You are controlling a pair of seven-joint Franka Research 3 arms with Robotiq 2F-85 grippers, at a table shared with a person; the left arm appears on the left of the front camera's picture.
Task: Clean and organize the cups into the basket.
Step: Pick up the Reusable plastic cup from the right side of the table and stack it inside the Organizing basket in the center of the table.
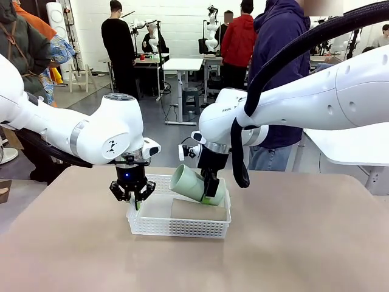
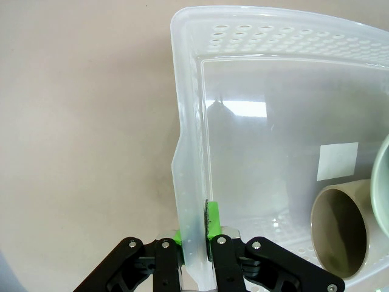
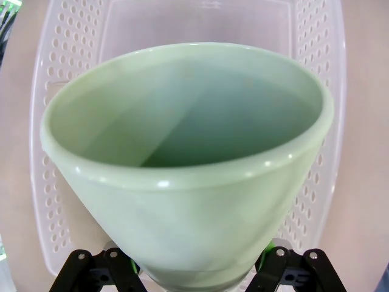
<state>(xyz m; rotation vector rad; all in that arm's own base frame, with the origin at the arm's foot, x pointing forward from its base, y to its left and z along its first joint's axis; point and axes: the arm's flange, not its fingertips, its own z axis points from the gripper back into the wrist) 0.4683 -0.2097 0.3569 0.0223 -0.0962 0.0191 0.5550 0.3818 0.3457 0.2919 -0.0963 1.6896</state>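
**Item under handling.** The mint green cup (image 1: 191, 184) hangs tilted above the right half of the white basket (image 1: 182, 229), mouth turned up and to the left, base low near the basket's far right corner. We judge it to be light and rigid. Its glossy wall should give fair friction, but its taper would let a loose grip slide towards the narrow end. The right fingers (image 1: 212, 185) are closed across its narrow lower body, one on each side. That is the sensible place to hold it, since the mouth is too wide to span. If it is ceramic, a drop onto the other cup could chip it; we cannot tell the material.

**Contents.** A tan cup (image 2: 340, 228) lies on its side on the basket floor, directly beneath the green one.

**Basket.** It is thin perforated plastic, likely flexible and easily shifted. The left fingers (image 2: 209, 222) are pressed together on its left wall, one pad inside and one outside, holding it steady on the surface (image 1: 304, 243).

**Not established.**
- The green cup's base is hidden by the right fingers and the basket wall, so we cannot say whether it touches anything.
- The tan cup is cut off at the frame edge in the left wrist view and is partly covered in the front view.
- We cannot tell whether a second tan cup lies alongside it.
- In the right wrist view the green cup blocks most of the basket floor.
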